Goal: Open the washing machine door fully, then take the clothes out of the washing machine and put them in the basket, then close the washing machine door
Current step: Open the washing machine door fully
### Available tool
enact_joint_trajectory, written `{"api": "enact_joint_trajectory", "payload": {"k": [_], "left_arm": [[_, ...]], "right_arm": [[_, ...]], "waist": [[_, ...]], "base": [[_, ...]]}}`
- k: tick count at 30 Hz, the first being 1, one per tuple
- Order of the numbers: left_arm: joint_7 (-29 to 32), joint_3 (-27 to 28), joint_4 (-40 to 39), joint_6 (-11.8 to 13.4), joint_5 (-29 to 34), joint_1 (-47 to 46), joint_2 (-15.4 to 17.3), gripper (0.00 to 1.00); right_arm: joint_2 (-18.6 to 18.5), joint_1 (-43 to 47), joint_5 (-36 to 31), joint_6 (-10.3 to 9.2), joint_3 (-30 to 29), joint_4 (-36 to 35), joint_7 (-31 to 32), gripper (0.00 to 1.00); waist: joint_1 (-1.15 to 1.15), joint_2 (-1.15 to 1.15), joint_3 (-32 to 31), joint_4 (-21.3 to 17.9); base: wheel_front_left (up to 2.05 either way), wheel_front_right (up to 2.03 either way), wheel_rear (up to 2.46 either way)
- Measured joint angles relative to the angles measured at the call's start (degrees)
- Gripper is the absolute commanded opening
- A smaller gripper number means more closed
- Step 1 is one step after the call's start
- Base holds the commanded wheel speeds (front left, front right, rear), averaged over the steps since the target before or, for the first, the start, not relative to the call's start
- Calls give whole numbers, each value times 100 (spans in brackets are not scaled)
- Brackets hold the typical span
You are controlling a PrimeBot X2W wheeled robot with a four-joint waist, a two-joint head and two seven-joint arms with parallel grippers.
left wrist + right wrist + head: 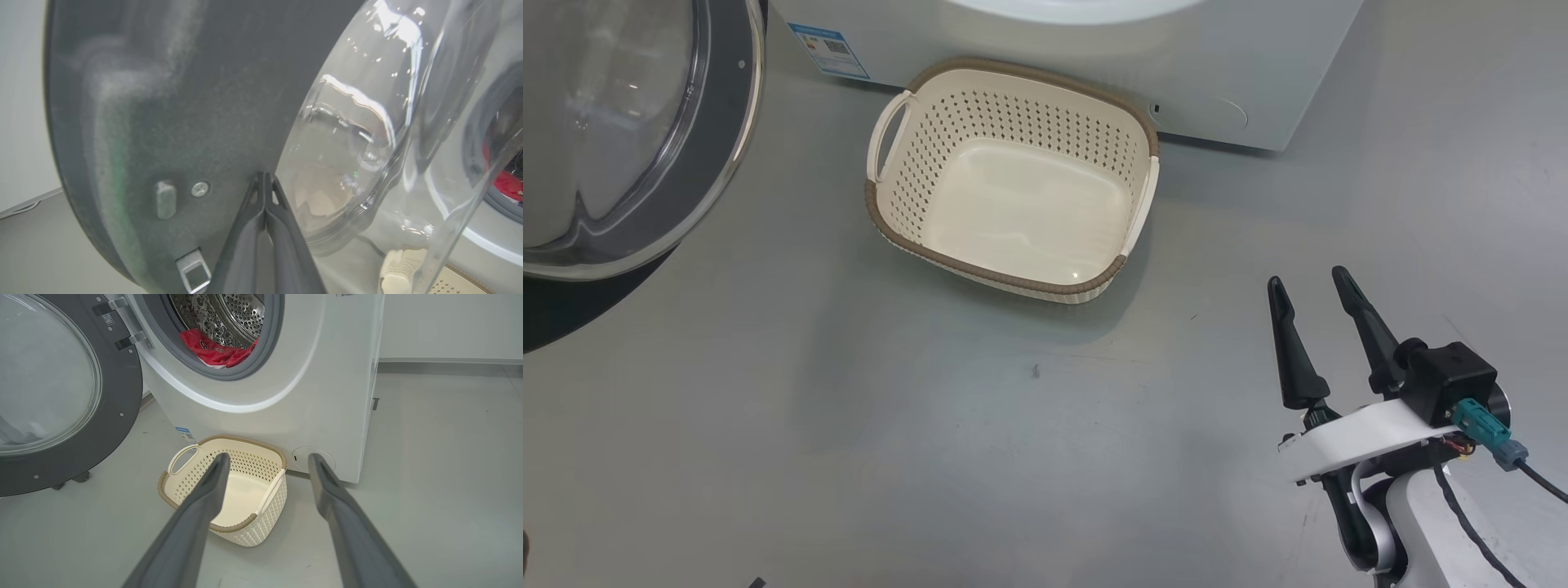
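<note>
While the door (122, 396) stands swung open at the left of the washer (318, 396), the red clothes (208, 349) lie in the drum mouth, against the grey seal. The basket (1013, 114) sits on the floor (849, 425) just before the washer base. Left gripper (265, 179): fingers pressed together, tips at the door's dark rim beside the glass. Right gripper (1307, 278): jaws wide apart, above the floor, right of the basket.

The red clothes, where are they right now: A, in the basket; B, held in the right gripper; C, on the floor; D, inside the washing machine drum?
D: the red clothes lie in the drum mouth of the washing machine, and the basket is empty.
</note>
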Motion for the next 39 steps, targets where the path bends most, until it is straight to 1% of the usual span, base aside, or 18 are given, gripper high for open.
{"api": "enact_joint_trajectory", "payload": {"k": [8, 17, 20, 26, 28, 31, 35, 39], "left_arm": [[-122, -81, 281, -70, 8, -118, -12, 0], [-226, -247, 467, -200, 103, -119, -66, 0], [-285, -312, 477, -231, 155, -119, -114, 0], [-325, -616, 479, -371, 412, -90, -155, 0], [-326, -756, 470, -416, 498, -40, -177, 0], [-343, -948, 447, -467, 586, 77, -249, 0], [-350, -1074, 368, -475, 667, 249, -336, 0], [-365, -1228, 277, -538, 725, 402, -428, 0]], "right_arm": [[-1, -68, 1, 2, -14, 69, -2, 100], [59, -68, 14, 21, -11, 205, -64, 100], [97, -68, 43, 64, -11, 261, -116, 100], [183, -64, 127, 73, -15, 386, -185, 100], [199, -58, 135, 113, -15, 432, -196, 100], [198, -51, 171, 114, -22, 487, -205, 100], [221, -22, 183, 120, -34, 524, -250, 100], [258, 51, 229, 129, -60, 553, -257, 100]], "waist": [[0, 0, 13, 29], [0, 0, -219, 30], [0, 0, -330, 25], [0, 0, -603, 7], [0, 0, -704, -4], [0, 0, -858, -26], [0, 0, -1055, -75], [0, 0, -1234, -159]], "base": [[0, 0, 0], [0, 0, 0], [0, 0, 0], [0, 0, 0], [0, 0, 0], [0, 0, 0], [0, 0, 0], [0, 0, 0]]}}
